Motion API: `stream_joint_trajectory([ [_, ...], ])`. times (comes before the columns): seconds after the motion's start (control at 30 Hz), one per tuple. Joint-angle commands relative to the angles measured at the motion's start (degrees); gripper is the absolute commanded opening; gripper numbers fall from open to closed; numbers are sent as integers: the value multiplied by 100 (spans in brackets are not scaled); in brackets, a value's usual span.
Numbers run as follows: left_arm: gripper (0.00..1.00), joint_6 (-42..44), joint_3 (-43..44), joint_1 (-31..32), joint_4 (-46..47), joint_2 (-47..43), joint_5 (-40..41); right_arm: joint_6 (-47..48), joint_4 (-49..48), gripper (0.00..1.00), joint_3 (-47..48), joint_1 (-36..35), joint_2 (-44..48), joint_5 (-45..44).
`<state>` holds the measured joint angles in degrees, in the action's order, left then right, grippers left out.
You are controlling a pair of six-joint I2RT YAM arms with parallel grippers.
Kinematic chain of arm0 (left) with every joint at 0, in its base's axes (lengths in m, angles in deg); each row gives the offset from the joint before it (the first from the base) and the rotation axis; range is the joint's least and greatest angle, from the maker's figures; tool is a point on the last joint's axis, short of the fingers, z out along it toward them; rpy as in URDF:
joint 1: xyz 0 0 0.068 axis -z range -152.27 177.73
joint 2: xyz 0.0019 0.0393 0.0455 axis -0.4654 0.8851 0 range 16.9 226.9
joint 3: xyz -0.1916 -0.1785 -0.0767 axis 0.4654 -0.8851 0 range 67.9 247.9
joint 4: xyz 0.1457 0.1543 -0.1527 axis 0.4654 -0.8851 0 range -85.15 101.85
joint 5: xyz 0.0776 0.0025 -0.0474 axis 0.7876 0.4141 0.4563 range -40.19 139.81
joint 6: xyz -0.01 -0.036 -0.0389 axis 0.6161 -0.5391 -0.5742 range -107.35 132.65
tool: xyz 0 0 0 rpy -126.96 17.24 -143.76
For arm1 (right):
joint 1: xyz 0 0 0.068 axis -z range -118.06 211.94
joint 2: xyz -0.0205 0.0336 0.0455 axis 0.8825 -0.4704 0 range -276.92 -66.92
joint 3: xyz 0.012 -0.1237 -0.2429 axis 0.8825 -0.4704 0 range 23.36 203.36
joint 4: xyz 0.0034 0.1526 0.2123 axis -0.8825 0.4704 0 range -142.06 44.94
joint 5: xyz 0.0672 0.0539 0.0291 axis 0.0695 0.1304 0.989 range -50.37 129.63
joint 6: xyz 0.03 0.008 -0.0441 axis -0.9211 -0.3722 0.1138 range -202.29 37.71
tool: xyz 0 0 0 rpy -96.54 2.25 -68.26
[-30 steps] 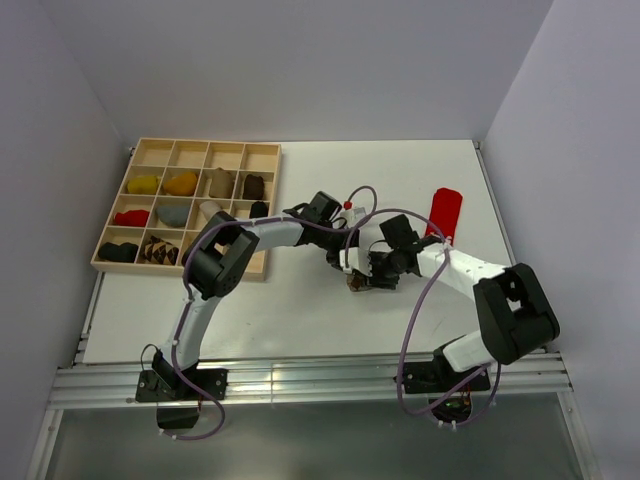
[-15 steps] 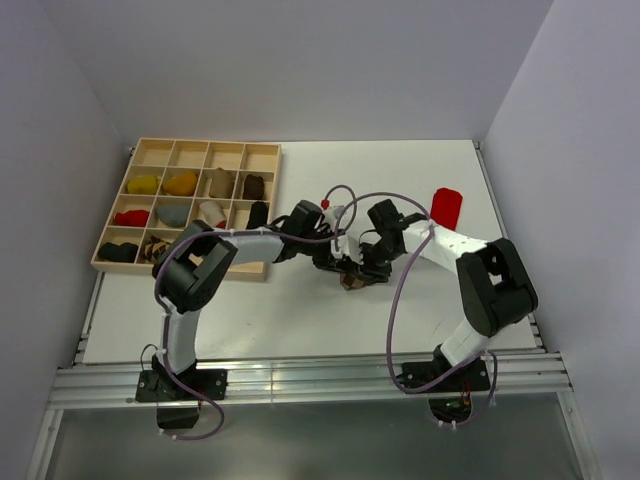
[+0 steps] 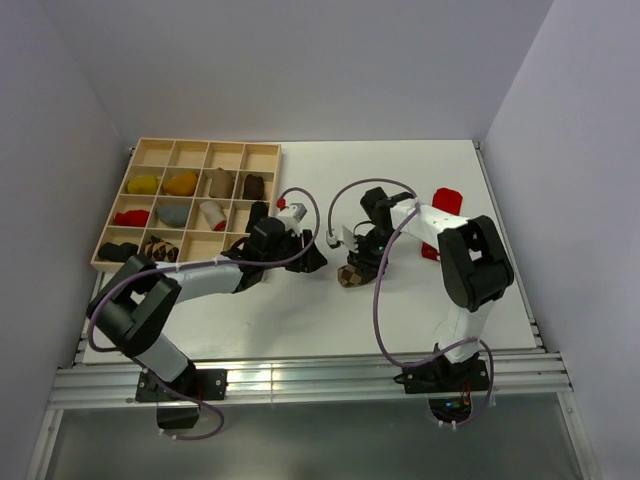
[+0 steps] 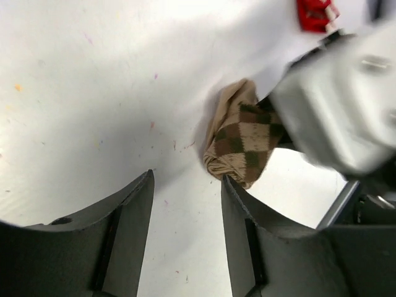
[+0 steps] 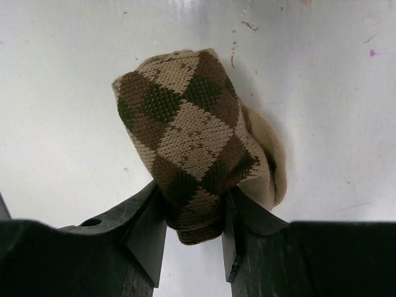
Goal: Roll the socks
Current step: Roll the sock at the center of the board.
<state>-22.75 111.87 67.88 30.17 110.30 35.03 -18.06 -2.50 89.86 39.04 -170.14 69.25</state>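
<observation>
The right hand (image 5: 195, 203) pinches the argyle sock (image 5: 189, 133). Its two fingers (image 5: 151, 226) press in on the lower end of the bundle from either side, with the fabric filling the gap between them. The sock is wound into a tight roll, brown and tan diamonds outermost and a plain tan fold bulging out on one side. It rests on the white surface (image 3: 300, 320) near the middle, in front of both arms.

The left hand (image 4: 187, 180) is spread, and nothing lies between its fingers (image 4: 133, 235), only bare surface. It is raised above the table, just beside the roll. In the left wrist view, the sock's ribbed tan end lies just off the tip of one finger; whether they touch cannot be told. The blurred pale body of the right hand crowds in behind the sock there.

From above, the two hands face each other across the roll, left arm stretched from the left and right arm folded back over itself.

The red sock (image 3: 447, 198) lies flat to the right, partly hidden under the right arm.

At the far left stands a wooden tray (image 3: 278, 160) of compartments. Several hold small bundles: yellow (image 3: 143, 185), orange (image 3: 181, 183), red (image 3: 131, 217) and others.
</observation>
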Motion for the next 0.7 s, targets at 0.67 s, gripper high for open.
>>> stream_joint_trajectory([
  [0.67,66,3337,516,1909,734,547,2242,134,1363,19,900,66,-1130,-45],
])
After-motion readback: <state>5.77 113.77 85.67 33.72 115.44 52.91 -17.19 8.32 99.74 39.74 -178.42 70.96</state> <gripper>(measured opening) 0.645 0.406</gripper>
